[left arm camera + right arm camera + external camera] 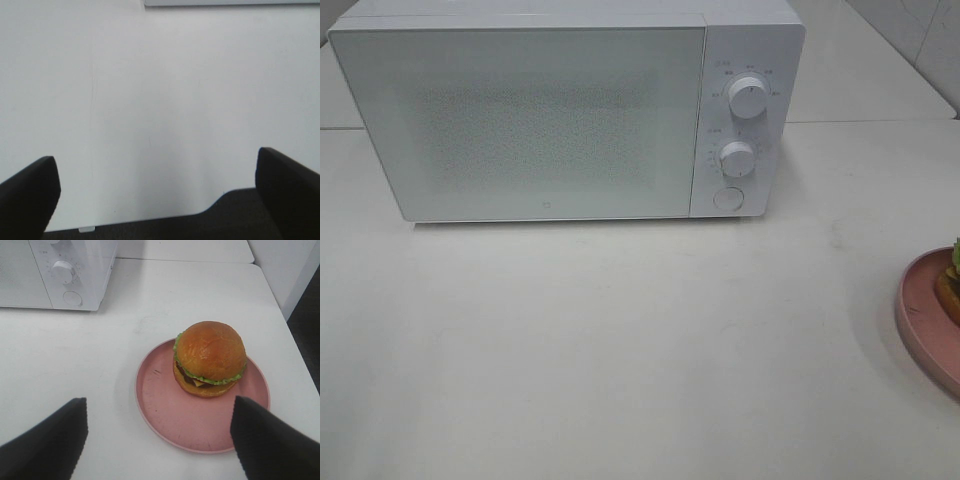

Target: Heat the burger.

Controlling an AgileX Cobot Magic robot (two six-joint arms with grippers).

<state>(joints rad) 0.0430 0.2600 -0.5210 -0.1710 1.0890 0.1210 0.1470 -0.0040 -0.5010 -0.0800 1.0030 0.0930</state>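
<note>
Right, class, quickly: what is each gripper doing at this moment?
Left gripper: open, holding nothing, over bare table.
Right gripper: open, holding nothing, above the burger on its pink plate.

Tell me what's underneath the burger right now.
The burger sits on a round pink plate, toward one side of it, on the white table. The plate surface directly beneath the bun is hidden.
</note>
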